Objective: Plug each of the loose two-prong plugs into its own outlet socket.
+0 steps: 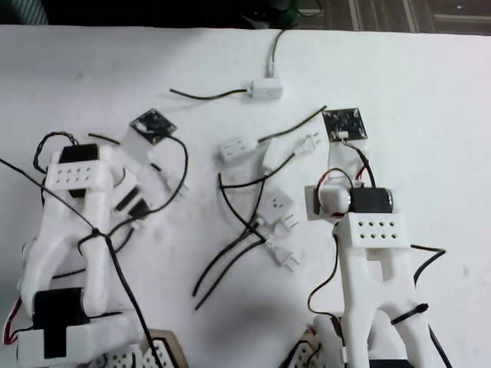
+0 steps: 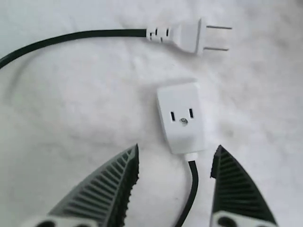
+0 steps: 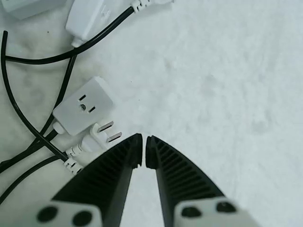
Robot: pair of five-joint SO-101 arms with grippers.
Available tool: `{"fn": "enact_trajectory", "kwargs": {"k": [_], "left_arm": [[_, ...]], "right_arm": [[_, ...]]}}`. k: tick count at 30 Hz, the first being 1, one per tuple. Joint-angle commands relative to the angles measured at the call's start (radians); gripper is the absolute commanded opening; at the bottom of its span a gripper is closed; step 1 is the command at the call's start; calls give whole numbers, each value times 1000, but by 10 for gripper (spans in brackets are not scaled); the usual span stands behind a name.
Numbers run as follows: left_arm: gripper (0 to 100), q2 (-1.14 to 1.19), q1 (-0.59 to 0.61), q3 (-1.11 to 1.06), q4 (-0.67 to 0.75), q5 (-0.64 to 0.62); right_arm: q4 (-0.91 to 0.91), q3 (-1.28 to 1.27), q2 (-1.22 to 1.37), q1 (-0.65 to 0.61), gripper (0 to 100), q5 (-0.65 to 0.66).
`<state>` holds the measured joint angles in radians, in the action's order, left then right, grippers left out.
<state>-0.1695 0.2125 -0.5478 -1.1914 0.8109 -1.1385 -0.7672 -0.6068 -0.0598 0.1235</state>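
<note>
My left gripper [image 2: 177, 147] is open, its dark ribbed fingers [image 2: 113, 184] on either side of the cord end of a white outlet socket [image 2: 182, 117] lying face up. Just beyond it lies a loose two-prong plug [image 2: 189, 37] on a black cord. My right gripper [image 3: 143, 142] is shut with nothing in it, right beside a second plug [image 3: 97, 137] that lies against another socket [image 3: 84, 111]. In the high view more sockets [image 1: 265, 90] [image 1: 236, 149] [image 1: 278, 201] and loose plugs [image 1: 307, 143] [image 1: 284, 257] lie between the two arms.
Black cords [image 1: 230, 253] cross and tangle in the middle of the white table [image 1: 430, 92]. The left arm [image 1: 77, 230] and right arm [image 1: 372, 253] stand at the near side. A third socket [image 3: 87, 16] lies farther out in the right wrist view.
</note>
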Motion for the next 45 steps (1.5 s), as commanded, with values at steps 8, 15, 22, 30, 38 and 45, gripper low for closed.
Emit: {"fn": "enact_trajectory", "kwargs": {"k": [8,15,22,30,38,45], "left_arm": [[252,88,38,80,80,-46],[252,291,30,195,35,-52],[206,306,-61,132,38,-54],[190,302,-188,92,6,-126],[187,302,-245,77,-17,-186],[146,300,-297,75,-74,-195]], "right_arm": [[7,25,-27,-10,27,-2],[5,25,-27,-10,27,-2],[8,25,-24,-10,27,-2],[8,25,-25,-10,27,-2],[7,25,-27,-10,27,-2],[7,25,-25,-10,27,-2]]}}
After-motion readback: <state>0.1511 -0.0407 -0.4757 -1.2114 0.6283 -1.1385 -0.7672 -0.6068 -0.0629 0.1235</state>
